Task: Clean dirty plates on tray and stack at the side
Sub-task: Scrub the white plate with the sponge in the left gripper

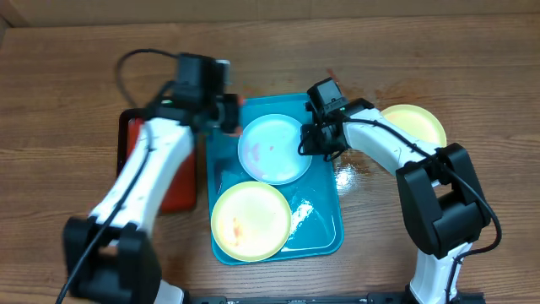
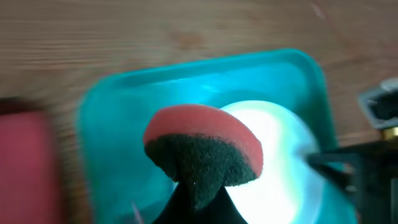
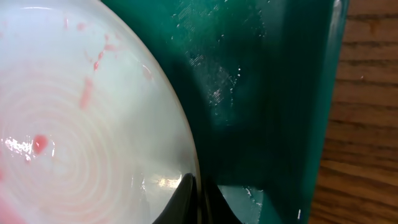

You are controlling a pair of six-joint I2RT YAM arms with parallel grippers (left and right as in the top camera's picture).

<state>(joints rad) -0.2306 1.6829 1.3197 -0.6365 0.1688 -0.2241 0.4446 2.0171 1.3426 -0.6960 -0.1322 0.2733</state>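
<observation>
- The white plate (image 1: 270, 150) lies in the far half of the blue tray (image 1: 325, 236). Reddish smears show across its face in the right wrist view, so I judge it not yet cleaned.
- The right tool (image 1: 305, 142) is pressed together on that plate's right rim, with one finger over the lip and one under it, as the wrist view shows.
- From that tool the plate spreads out to the left, into the tray. Being round, it has no long axis to line up with.
- The left tool (image 1: 229, 111) is pinching a sponge (image 2: 202, 149), dark scouring side on top with the red side down. It hovers at the plate's far-left edge and is blurred, but it is not touching the plate.
- The left arm is the nearer one for wiping, and the smears lie to the right of its sponge and nearer the robot.
- A yellow plate (image 1: 251, 219), also smeared, sits in the tray's near half, just beside the white one.
- A second yellow plate (image 1: 415, 125) rests on the wooden surface (image 1: 67, 84) to the right, off the tray.
- A red tray (image 1: 175, 187) lies left of the blue one.
</observation>
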